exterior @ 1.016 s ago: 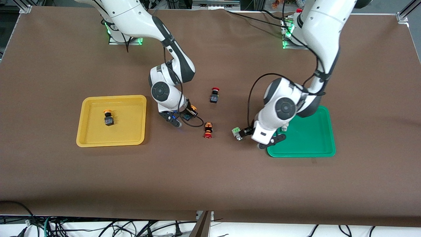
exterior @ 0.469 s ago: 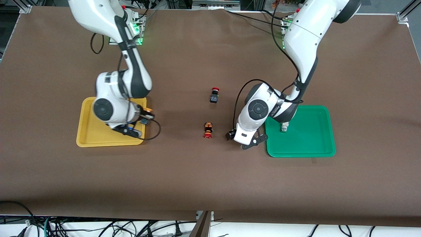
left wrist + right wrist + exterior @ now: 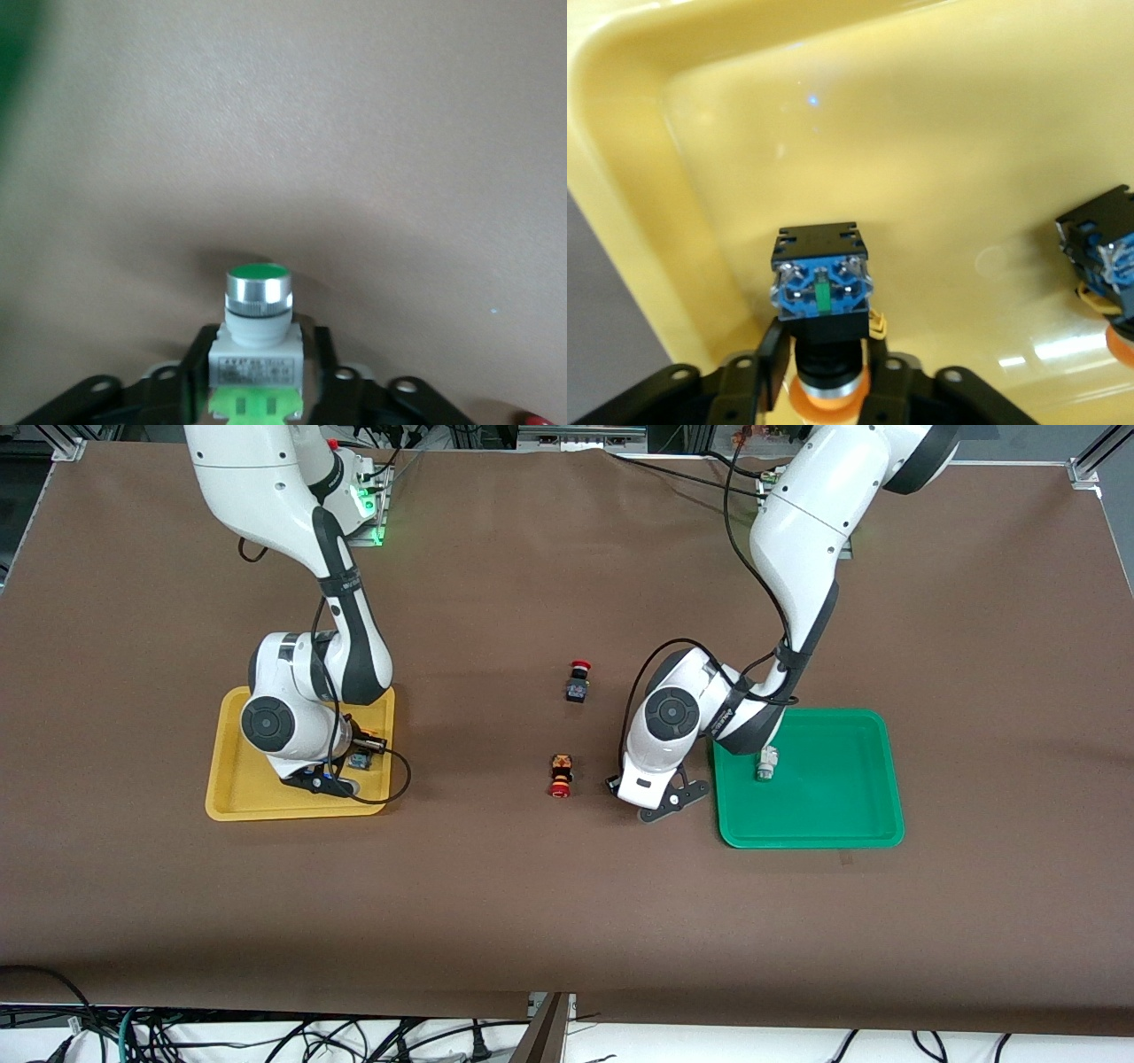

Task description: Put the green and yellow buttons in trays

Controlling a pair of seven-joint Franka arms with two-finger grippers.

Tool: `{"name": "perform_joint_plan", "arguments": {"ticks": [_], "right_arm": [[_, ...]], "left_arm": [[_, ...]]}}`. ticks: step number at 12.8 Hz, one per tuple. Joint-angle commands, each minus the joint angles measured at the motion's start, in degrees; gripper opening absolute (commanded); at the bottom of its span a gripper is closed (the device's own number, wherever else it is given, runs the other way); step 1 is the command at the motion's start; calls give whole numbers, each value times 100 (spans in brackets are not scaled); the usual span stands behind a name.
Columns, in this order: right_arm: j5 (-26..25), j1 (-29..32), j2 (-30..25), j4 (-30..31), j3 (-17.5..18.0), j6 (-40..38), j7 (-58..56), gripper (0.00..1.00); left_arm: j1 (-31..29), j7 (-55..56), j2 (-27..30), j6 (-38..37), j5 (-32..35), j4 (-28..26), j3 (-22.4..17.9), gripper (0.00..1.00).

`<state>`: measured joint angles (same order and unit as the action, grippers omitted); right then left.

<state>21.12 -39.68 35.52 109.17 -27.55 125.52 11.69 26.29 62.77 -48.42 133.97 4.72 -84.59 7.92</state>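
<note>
Yellow-capped button (image 3: pixel 820 305) held clamped in right end effector (image 3: pixel 822 376) over yellow tray (image 3: pixel 232 784); second yellow-capped button (image 3: pixel 1109 266) noted lying in same tray. Green button (image 3: pixel 257 332) between left end effector's closing fingers over bare counter (image 3: pixel 567 903) beside green tray (image 3: pixel 873 833); another green button (image 3: pixel 765 763) seen inside. Buttons judged light, rigid, smooth-capped; squared body judged best grasping place.

Hidden in front view under right arm's wrist: second yellow button (image 3: pixel 1107 266), cut by right wrist view's 3 o'clock edge | red cap (image 3: pixel 539 418) clipped at left wrist view's 5 o'clock corner | green tray (image 3: pixel 13 53) blurred at 10 o'clock edge
</note>
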Motion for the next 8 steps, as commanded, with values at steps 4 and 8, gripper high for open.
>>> {"name": "perform_joint_plan", "arguments": {"ticks": [4,8], "right_arm": [[-73,-49,-1448,-168,-198,-1116,0,99],[-545,-49,-2547,-186,-383,-1854,26,99]], "left_arm": [[-754,-2085,1051,-992,-127,-416,70,0],[-1826,-5418,2089,-1329,-287,-1514,-140,0]]}}
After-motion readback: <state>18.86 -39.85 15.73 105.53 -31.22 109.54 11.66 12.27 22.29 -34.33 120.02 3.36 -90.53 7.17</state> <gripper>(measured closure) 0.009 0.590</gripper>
